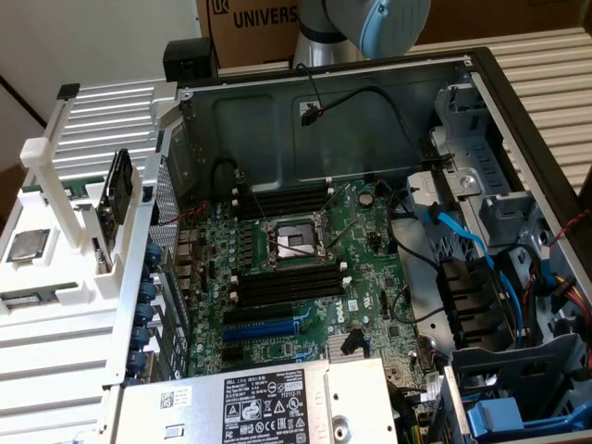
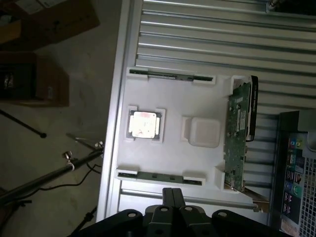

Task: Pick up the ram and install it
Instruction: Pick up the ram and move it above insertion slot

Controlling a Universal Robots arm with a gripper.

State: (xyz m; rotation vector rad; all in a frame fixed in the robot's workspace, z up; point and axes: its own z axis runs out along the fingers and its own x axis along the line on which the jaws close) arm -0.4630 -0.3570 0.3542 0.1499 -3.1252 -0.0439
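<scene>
"UNIVERS" in dark letters on the cardboard box [image 1: 252, 26] behind the computer case [image 1: 370, 116].

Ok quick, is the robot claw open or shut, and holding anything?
Black gripper: shut, holding nothing; the nearest long dark-green ram stick lies in its white plastic tray.

Matt white plastic tray [image 2: 173, 158], ribbed bare-metal table [image 2: 207, 29], matt black tool [image 2: 173, 193], brown cardboard box [image 1: 259, 23]

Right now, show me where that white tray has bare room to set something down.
Bare: the tray strips between the processor chip and the ram sticks; also the ribbed table beyond. Crowded: beside the upright card.
</scene>
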